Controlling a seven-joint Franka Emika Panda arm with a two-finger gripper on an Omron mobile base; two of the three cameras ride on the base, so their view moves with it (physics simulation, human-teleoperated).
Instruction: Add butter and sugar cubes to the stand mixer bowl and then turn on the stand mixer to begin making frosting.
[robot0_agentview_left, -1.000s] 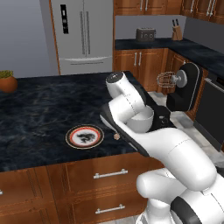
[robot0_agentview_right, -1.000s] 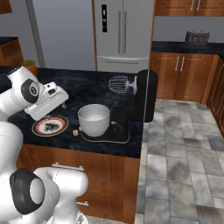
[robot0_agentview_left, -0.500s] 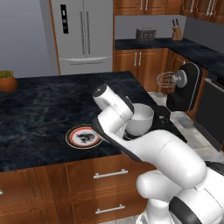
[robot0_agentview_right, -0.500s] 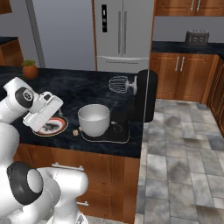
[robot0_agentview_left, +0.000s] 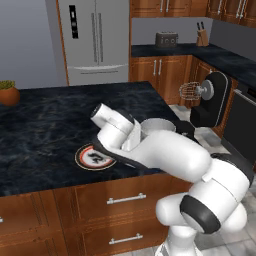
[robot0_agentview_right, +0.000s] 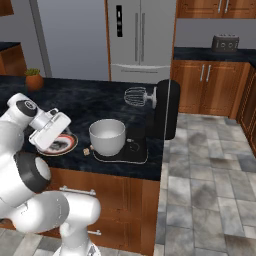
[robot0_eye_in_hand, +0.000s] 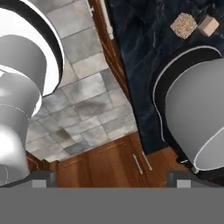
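My hand (robot0_agentview_right: 50, 131) hovers well above the counter, not over the red-rimmed plate (robot0_agentview_right: 64, 146) at the counter's front edge, left of the stand mixer bowl (robot0_agentview_right: 107, 136). The gripper (robot0_eye_in_hand: 112, 179) is open, its tips wide apart with nothing between them. Two sugar cubes (robot0_eye_in_hand: 183, 25) lie side by side on the dark counter beside the bowl (robot0_eye_in_hand: 197, 118); from the right base they show as a small beige speck (robot0_agentview_right: 86, 151). The white-grey bowl sits on the black stand mixer (robot0_agentview_right: 165, 107), whose head is tilted up with the whisk (robot0_agentview_right: 135, 95) raised. The butter is hidden.
A potted plant (robot0_agentview_right: 33, 79) stands at the far left of the counter (robot0_agentview_left: 45, 120). The fridge (robot0_agentview_left: 95, 40) and a grey toaster (robot0_agentview_right: 225, 43) are at the back. Tiled floor (robot0_agentview_right: 210, 165) lies to the right of the island, drawers (robot0_agentview_left: 125, 200) below its front edge.
The arm has swung left and down, bringing the hand lower, but still well above the counter. Bowl, mixer and plate have not moved.
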